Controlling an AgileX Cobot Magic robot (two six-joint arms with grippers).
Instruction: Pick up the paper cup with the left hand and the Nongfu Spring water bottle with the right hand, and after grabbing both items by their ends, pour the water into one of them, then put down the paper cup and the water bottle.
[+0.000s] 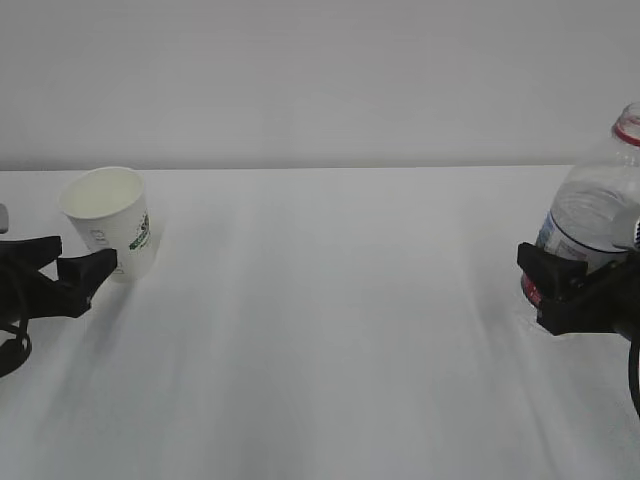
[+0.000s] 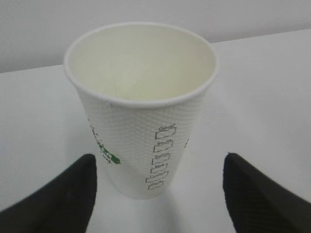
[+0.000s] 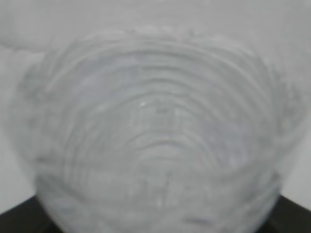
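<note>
The white paper cup point(image 1: 110, 220) stands upright on the table at the far left, its green logo facing forward. My left gripper point(image 1: 85, 250) sits low just in front of it. In the left wrist view the cup point(image 2: 141, 116) stands between the two black fingertips point(image 2: 73, 189), with a gap on each side; this gripper point(image 2: 160, 158) is open. Whether the cup's pale inside holds water I cannot tell. At the right edge, my right gripper point(image 1: 565, 272) is shut on the lower body of the Nongfu Spring water bottle point(image 1: 600, 195). The blurred ribbed bottle point(image 3: 155, 136) fills the right wrist view.
The white table point(image 1: 330, 330) runs back to a plain pale wall. The bottle's red neck ring point(image 1: 628, 130) is at the frame's right edge, with the top cut off. Its base is hidden behind the gripper.
</note>
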